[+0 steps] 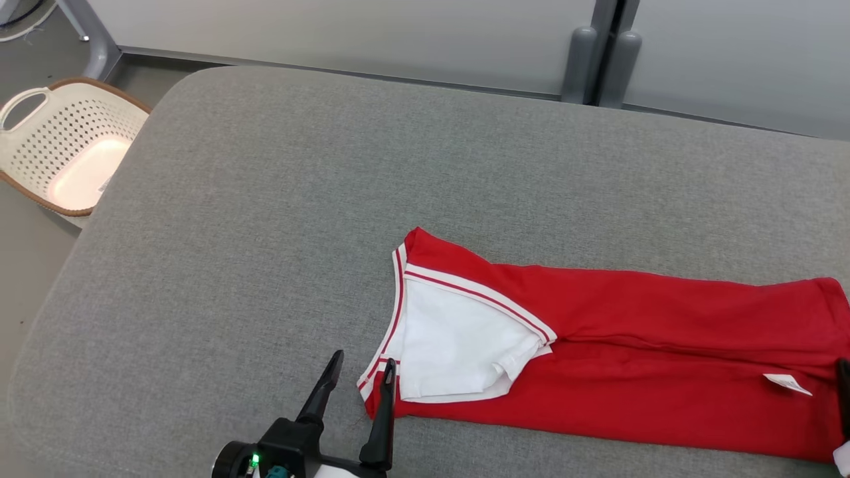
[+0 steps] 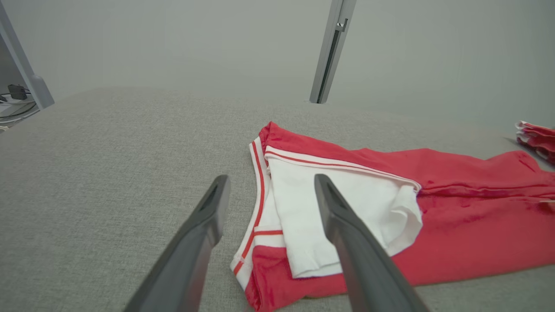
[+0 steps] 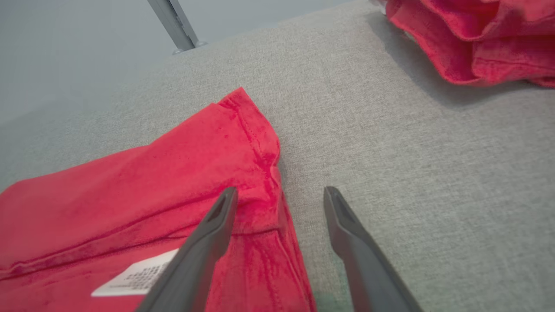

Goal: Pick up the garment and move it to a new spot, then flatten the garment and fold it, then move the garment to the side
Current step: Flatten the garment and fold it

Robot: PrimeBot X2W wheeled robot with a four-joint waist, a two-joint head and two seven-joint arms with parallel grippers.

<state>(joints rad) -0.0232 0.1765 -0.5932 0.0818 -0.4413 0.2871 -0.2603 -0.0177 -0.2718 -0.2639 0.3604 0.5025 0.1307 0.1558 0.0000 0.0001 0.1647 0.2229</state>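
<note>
- The red shirt (image 1: 631, 345) lies flat on the gray bench (image 1: 265, 232), on the near right part. It is folded into a long strip.
- A white sleeve (image 1: 458, 345) with red and white trim lies on top at its left end.
- A small white tag (image 1: 787, 384) shows near its right end.
- The left end effector (image 1: 363, 360) is open at the sleeve end. One finger is over the shirt's edge and the other is over bare bench.
- The right end effector (image 3: 281, 191) is open at the other end. One finger is over the red corner and the other is over bare bench.
- More red cloth (image 3: 477, 39) lies bunched on the bench, apart from the shirt.
- A white basket (image 1: 66, 146) sits on the floor to the left.
</note>
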